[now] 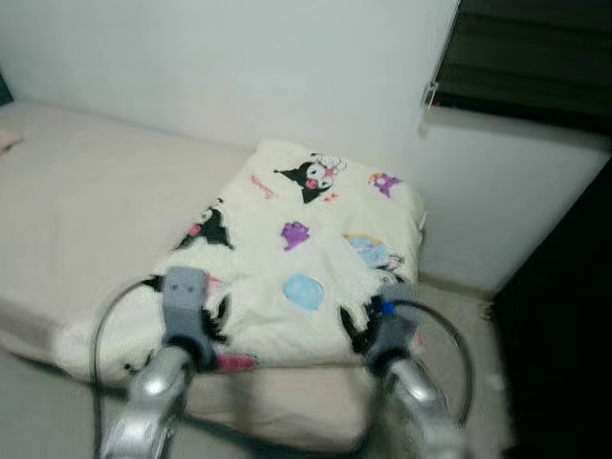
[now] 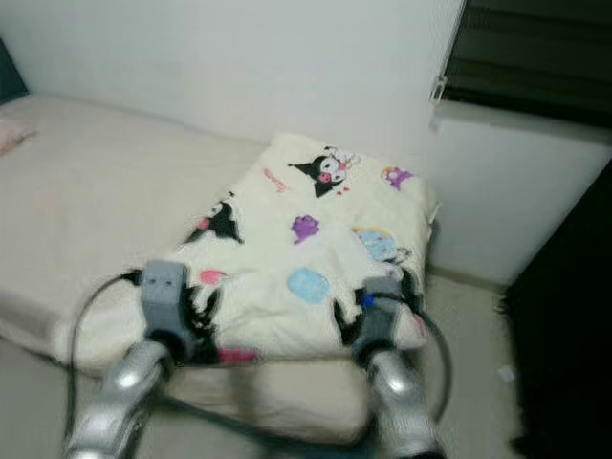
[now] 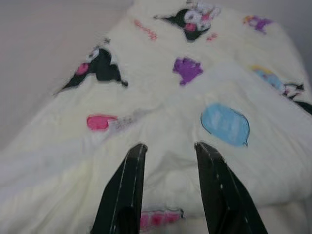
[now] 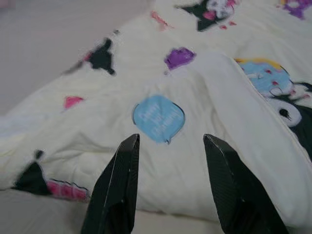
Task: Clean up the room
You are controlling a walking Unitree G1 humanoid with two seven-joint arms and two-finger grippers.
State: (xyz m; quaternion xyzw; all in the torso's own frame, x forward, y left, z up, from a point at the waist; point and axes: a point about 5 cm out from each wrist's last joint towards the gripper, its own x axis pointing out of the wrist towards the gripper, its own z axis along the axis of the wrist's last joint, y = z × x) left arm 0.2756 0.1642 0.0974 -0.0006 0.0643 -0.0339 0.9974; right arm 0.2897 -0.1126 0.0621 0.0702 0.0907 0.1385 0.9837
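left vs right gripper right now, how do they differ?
The left gripper points at the blanket's near-left part, by the pink patch; the right gripper points at its near-right part, by the blue bubble. The right jaws stand wider. Both are open, holding nothing.

1 cartoon-print blanket (image 1: 306,258), folded, on 1 bed (image 1: 86,201). 2 grippers: left gripper (image 3: 168,148), right gripper (image 4: 170,141), 2 black fingers ea., spread apart. 2 silver arms. 1 white wall (image 1: 239,67). 1 dark window (image 1: 526,57). On blanket: 1 blue speech bubble, 1 purple blob near the middle.
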